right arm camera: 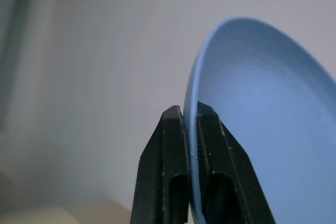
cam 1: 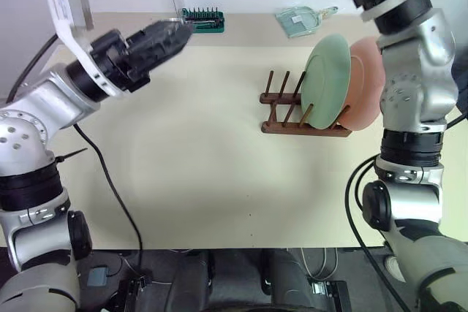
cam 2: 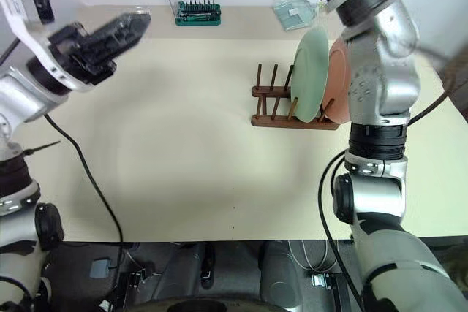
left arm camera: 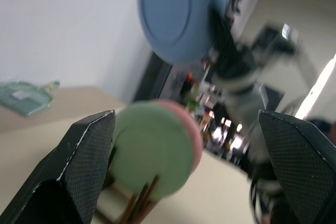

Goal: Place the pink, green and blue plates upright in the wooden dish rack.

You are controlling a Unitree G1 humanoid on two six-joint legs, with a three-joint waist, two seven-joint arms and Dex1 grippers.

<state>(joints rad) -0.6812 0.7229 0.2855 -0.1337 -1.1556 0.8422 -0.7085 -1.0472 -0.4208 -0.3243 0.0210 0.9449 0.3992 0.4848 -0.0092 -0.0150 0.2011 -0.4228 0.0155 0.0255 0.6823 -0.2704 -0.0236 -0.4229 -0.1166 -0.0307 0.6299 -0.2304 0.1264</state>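
Evidently the right tool (right arm camera: pixel 191 129) pinches the blue plate (right arm camera: pixel 262 124) by its rim for slotting into the wooden dish rack (cam 1: pixel 292 115), while the left tool (left arm camera: pixel 186 171) gapes empty.

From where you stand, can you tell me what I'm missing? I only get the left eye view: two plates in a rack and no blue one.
Observer: The blue plate is held up in the air by the right gripper, its fingers pinched on the rim.
Operator: And the other one, is it holding something?
Observer: No. The left gripper has its fingers wide apart with nothing between them.
Operator: Is there space left in the rack?
Observer: Yes. The green plate and pink plate stand at one end of the wooden dish rack, whose other pegs are bare.
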